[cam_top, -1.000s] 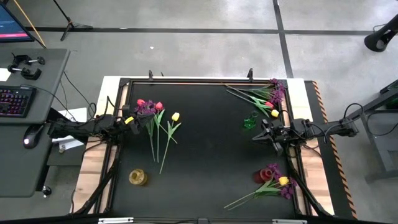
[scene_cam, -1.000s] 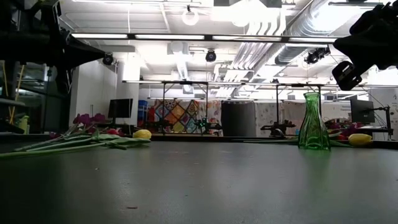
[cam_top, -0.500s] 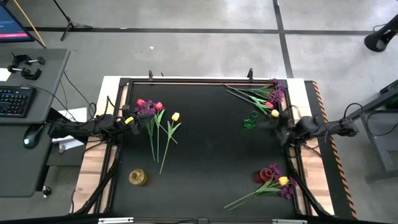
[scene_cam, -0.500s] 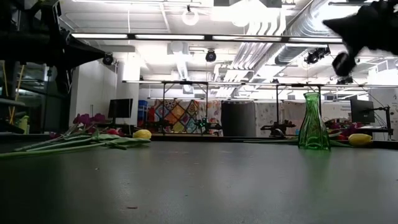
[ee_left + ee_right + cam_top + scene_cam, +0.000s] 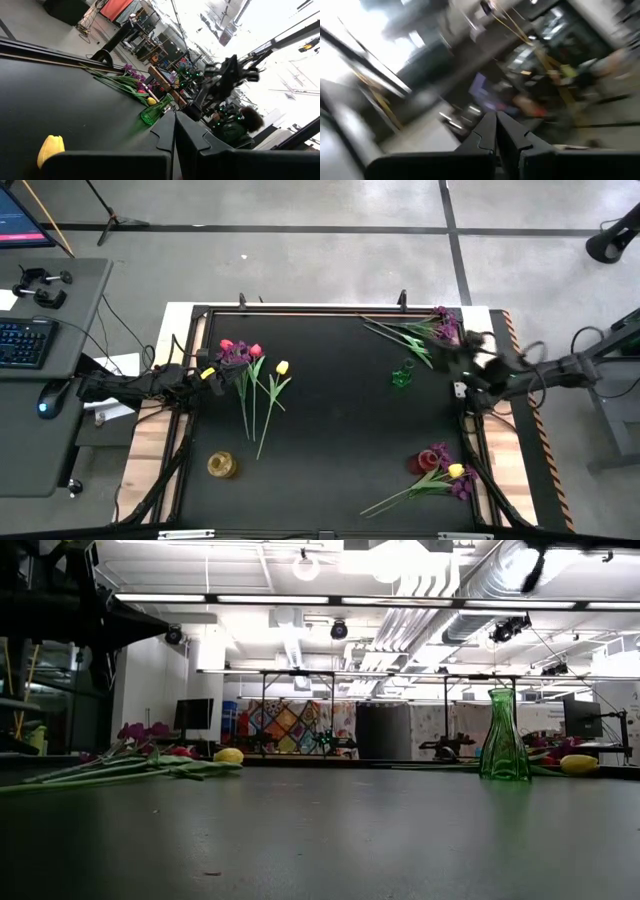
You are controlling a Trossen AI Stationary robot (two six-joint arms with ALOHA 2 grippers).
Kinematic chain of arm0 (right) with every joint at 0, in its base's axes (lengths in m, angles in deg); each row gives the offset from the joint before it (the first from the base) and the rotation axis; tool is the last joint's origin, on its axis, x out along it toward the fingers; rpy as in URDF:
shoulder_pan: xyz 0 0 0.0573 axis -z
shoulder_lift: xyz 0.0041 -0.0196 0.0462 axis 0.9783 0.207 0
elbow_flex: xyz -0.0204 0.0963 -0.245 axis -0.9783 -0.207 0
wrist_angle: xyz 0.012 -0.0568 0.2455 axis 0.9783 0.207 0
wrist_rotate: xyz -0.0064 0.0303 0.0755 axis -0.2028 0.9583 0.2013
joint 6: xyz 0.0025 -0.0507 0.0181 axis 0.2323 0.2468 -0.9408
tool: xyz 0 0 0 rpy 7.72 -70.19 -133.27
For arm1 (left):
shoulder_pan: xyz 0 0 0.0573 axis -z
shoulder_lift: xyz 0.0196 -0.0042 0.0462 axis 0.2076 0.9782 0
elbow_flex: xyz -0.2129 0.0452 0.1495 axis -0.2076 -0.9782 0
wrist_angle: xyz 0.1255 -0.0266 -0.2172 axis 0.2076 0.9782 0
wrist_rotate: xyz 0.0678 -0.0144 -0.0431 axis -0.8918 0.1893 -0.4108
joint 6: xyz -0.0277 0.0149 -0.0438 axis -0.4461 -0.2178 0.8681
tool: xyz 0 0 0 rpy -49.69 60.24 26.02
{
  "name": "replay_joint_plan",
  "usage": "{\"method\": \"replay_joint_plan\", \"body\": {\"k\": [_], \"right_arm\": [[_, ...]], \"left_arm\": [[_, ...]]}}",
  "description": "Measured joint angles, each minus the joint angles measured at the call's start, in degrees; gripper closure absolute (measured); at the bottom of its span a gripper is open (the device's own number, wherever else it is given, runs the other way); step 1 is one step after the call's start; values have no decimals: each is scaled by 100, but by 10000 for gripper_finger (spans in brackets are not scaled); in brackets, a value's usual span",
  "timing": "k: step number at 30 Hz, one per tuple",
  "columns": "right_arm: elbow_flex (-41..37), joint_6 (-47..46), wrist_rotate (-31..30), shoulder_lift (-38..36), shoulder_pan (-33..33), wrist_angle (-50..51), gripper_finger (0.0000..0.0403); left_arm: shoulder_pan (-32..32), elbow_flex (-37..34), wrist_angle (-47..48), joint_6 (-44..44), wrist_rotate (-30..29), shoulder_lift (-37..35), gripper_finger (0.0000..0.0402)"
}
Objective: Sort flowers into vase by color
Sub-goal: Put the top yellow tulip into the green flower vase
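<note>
Red tulips (image 5: 240, 348), a purple spray (image 5: 237, 357) and a yellow tulip (image 5: 282, 367) lie flat at the table's left, stems toward the near edge. My left gripper (image 5: 217, 369) is shut and empty just left of the purple spray; its wrist view shows the yellow tulip (image 5: 50, 148). A second bunch (image 5: 420, 332) lies at the far right and a third (image 5: 440, 478) at the near right. A green glass vase (image 5: 402, 375) stands upright between them. My right gripper (image 5: 455, 358) is shut and empty, high in the air to the right of the green vase.
An amber vase (image 5: 222, 465) stands at the near left and a dark red vase (image 5: 422, 462) at the near right, by the third bunch. The middle of the black mat (image 5: 330, 420) is bare. A desk with keyboard and mouse (image 5: 45, 340) stands left of the table.
My right gripper has risen from beside the green vase, drawn back toward the table's right edge and a little toward the far edge, and turned as it went; it leaves the low view at the top. The flowers and vases have not moved.
</note>
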Motion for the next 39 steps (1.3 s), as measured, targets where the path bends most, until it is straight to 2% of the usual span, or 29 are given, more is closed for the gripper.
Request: {"method": "replay_joint_plan", "body": {"k": [3,6,11,16,20,25,33,36,39], "right_arm": [[1112,904,-97,1176,253,739,402],[2260,1091,-162,1954,560,2026,402],[4089,22,308,2782,925,5083,402],[5277,-647,52,3398,1062,6833,402],[5622,-1264,188,3757,1522,7782,393],[5512,-1631,1225,4185,2663,8548,334],[5508,-1517,2917,5311,4701,9127,219],[5506,-1212,3555,5859,5144,9429,199],[5506,-717,3633,6366,5351,9560,193]], "left_arm": [[-1,0,-1,-1,0,0,402],[0,-1,-1,0,0,0,402],[0,0,1,0,0,0,402],[-1,-1,1,1,0,0,401],[-1,-1,1,1,0,0,402],[-1,-1,-1,0,0,0,402],[1,-1,-1,1,0,0,402],[0,0,0,0,0,0,402],[-1,1,1,-1,1,0,402]]}}
